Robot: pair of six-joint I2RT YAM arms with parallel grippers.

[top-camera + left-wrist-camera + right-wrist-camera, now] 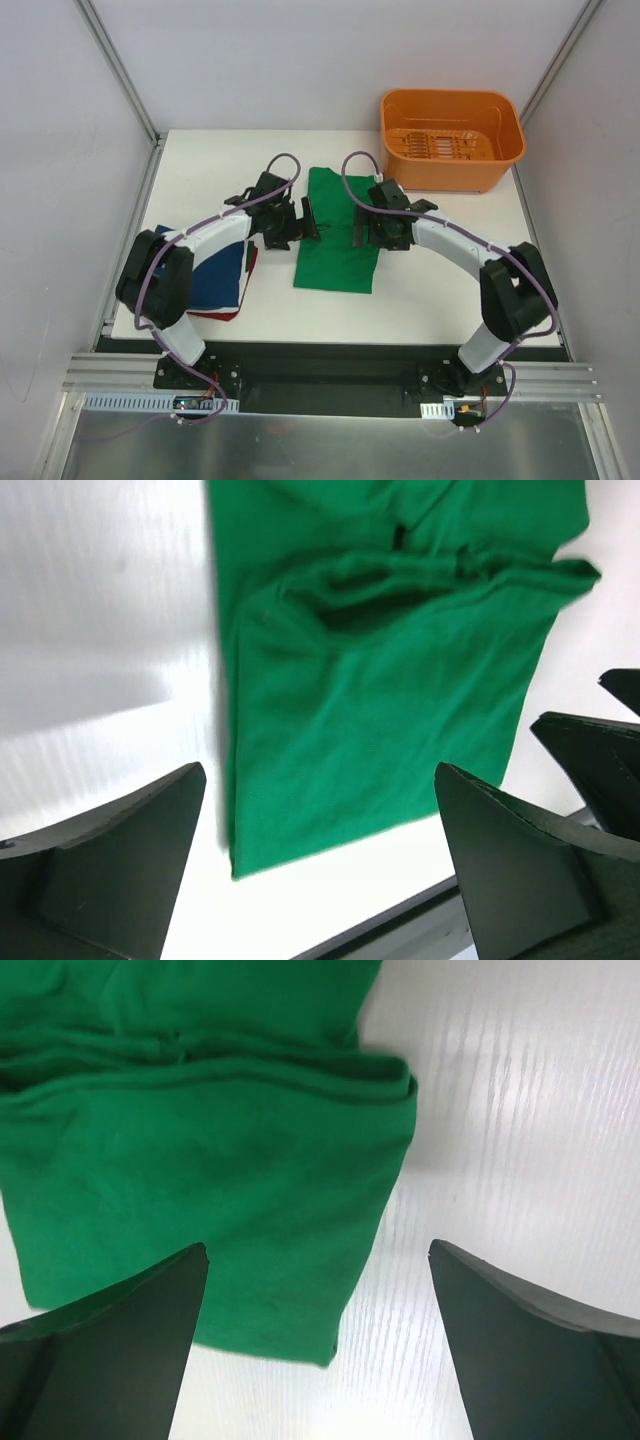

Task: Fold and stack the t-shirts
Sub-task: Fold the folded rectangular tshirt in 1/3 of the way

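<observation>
The bright green t-shirt [335, 235] lies folded into a long strip in the middle of the white table [200, 170]. It fills the left wrist view [380, 680] and the right wrist view [200, 1140], with a rumpled fold across its far part. My left gripper [305, 222] hovers over the shirt's left edge, and my right gripper [358, 228] over its right edge. The left gripper [320, 770] and the right gripper [318, 1247] are both open with nothing between the fingers. A folded navy t-shirt [215, 280] lies at the near left on a red one [250, 262] seen as an edge.
An orange plastic basket [450, 135] stands at the far right corner of the table. The dark front rail [330, 355] runs along the near edge. The right arm's fingers [600, 750] show at the right of the left wrist view.
</observation>
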